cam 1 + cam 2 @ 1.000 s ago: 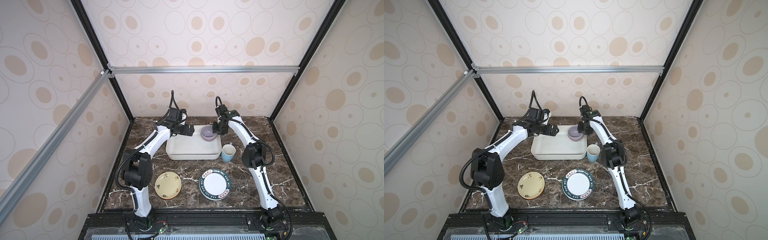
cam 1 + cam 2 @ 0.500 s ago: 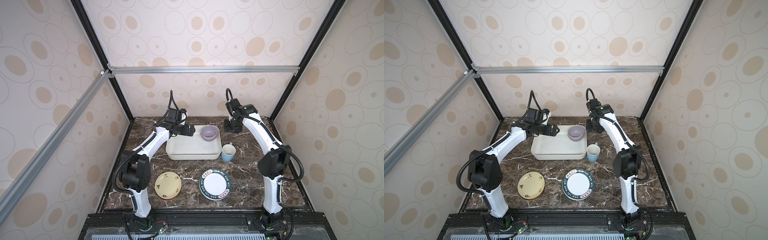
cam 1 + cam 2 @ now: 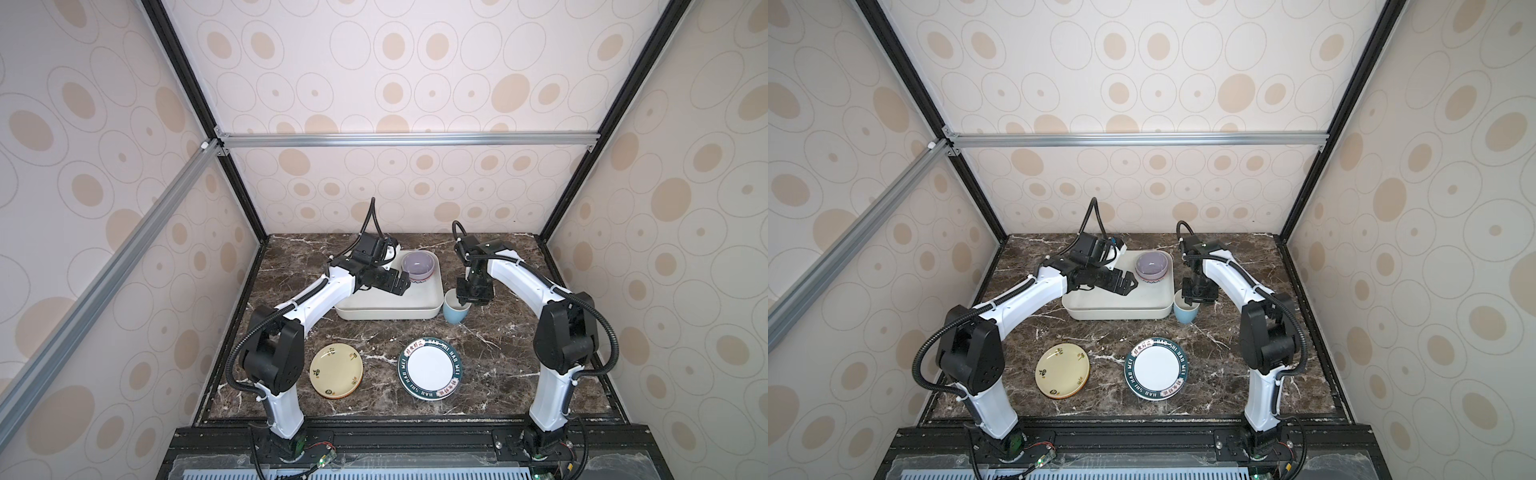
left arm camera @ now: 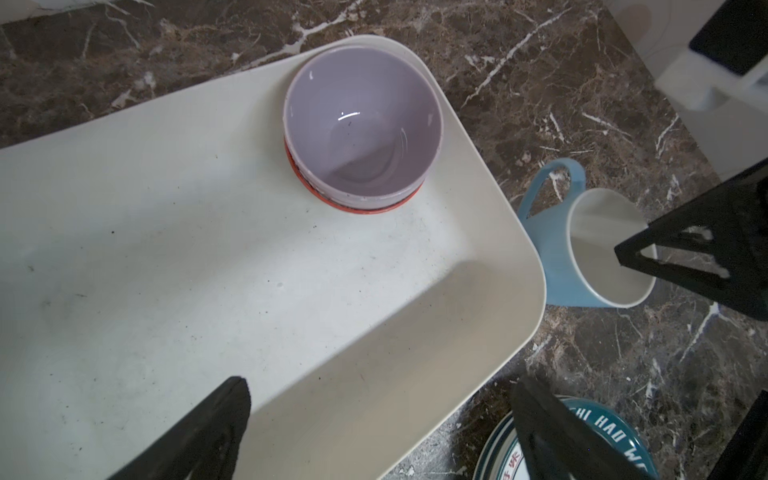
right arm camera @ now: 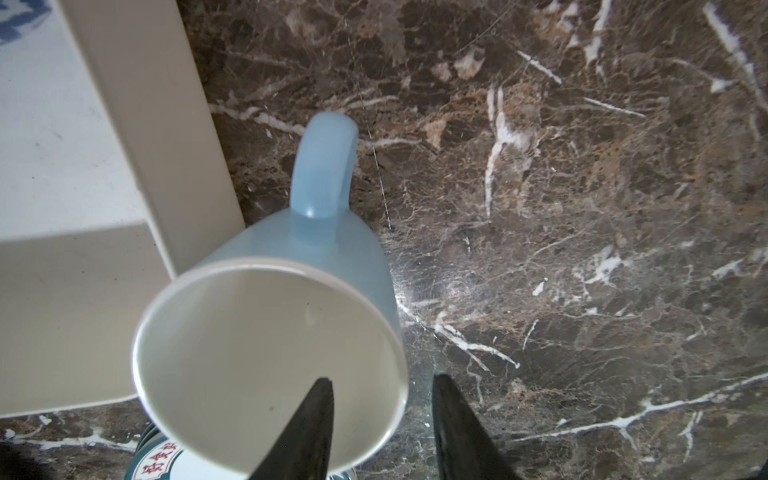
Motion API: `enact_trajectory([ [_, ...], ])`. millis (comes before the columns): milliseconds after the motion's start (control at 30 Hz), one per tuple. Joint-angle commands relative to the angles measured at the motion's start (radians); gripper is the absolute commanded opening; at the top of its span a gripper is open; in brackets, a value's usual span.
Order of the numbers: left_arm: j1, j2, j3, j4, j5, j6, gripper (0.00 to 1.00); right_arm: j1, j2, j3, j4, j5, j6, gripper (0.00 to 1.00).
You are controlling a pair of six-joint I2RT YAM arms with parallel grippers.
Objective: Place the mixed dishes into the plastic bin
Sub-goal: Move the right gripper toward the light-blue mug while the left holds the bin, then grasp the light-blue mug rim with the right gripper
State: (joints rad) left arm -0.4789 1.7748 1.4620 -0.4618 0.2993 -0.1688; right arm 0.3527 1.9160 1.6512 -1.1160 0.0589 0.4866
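The white plastic bin (image 3: 386,316) (image 3: 1117,313) (image 4: 166,249) stands mid-table at the back. In its far right corner a lilac-inside bowl (image 3: 419,266) (image 3: 1153,266) (image 4: 361,124) sits nested in a red-rimmed bowl (image 4: 353,205). My left gripper (image 3: 405,284) (image 3: 1133,284) (image 4: 382,380) hovers open over the bin, holding nothing. A light blue mug (image 3: 455,316) (image 3: 1185,313) (image 5: 249,345) stands upright against the bin's right wall. My right gripper (image 3: 467,301) (image 3: 1196,299) (image 5: 383,378) is just above it, open. One finger is over the mug's mouth and the other is outside its rim.
A pale yellow plate (image 3: 336,371) (image 3: 1062,370) and a green-rimmed white plate (image 3: 430,368) (image 3: 1156,368) lie on the marble table in front of the bin. Patterned walls close in the back and both sides.
My right gripper left the bowl in the bin, swung away to the back right, then came down over the mug. The left arm moved further over the bin.
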Motion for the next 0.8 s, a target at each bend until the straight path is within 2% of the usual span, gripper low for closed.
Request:
enact_trajectory([
  [0, 0.005, -0.06, -0.015, -0.002, -0.018, 0.022, 0.99, -0.014, -0.003, -0.017, 0.046, -0.016, 0.029, 0.4],
  [67, 0.005, -0.074, -0.026, 0.004, -0.022, 0.012, 0.99, -0.024, 0.013, -0.026, 0.064, -0.031, 0.035, 0.37],
  [200, 0.006, -0.103, -0.056, 0.011, -0.042, -0.006, 0.99, -0.042, 0.038, -0.032, 0.067, -0.044, 0.034, 0.21],
  [400, 0.005, -0.134, -0.075, -0.004, -0.109, 0.006, 0.99, -0.056, 0.026, -0.033, 0.051, -0.035, 0.012, 0.07],
  [567, 0.005, -0.119, -0.049, -0.011, -0.126, 0.0, 0.99, -0.067, 0.005, -0.018, 0.028, -0.027, 0.004, 0.01],
  [767, 0.007, -0.085, 0.01, -0.017, -0.126, -0.005, 0.99, -0.068, -0.029, 0.055, -0.038, 0.005, -0.008, 0.0],
])
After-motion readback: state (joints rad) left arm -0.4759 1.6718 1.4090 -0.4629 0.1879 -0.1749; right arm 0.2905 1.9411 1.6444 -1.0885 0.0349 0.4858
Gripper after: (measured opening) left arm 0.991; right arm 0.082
